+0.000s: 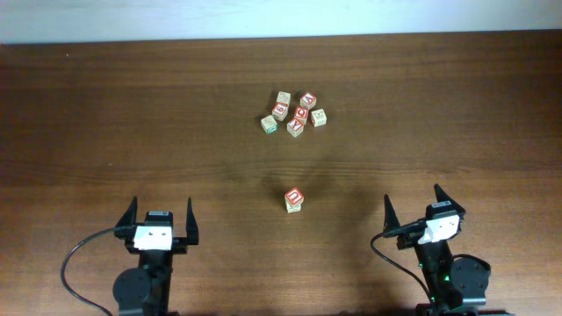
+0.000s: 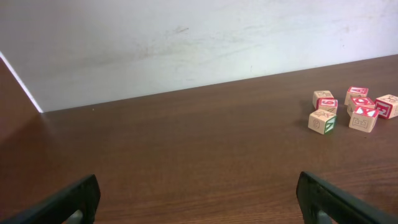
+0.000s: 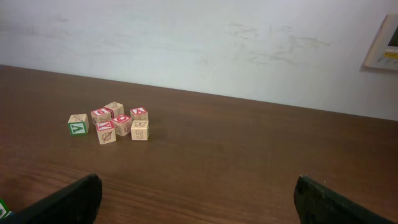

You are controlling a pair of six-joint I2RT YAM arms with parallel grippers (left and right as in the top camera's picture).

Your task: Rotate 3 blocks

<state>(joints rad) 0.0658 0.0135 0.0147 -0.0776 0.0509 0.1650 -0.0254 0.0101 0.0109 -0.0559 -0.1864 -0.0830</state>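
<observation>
Two stacked blocks stand alone mid-table, with a red-framed top and a yellowish near face; a green sliver of them (image 3: 2, 209) shows at the right wrist view's left edge. Several more blocks (image 1: 295, 112) cluster farther back, beige and red-topped, some with green print. Which of these belong to the task I cannot tell. The cluster (image 2: 351, 109) is at the right of the left wrist view, and the cluster (image 3: 112, 123) is at the left of the right wrist view. My left gripper (image 1: 161, 211) (image 2: 199, 205) and right gripper (image 1: 413, 200) (image 3: 199, 202) stand open and empty near the front edge.
The dark wooden table (image 1: 132, 123) ends at a white wall (image 2: 186, 37) behind the cluster. A pale wall panel (image 3: 384, 43) hangs at the far right. Black cables (image 1: 83, 250) trail from both grippers.
</observation>
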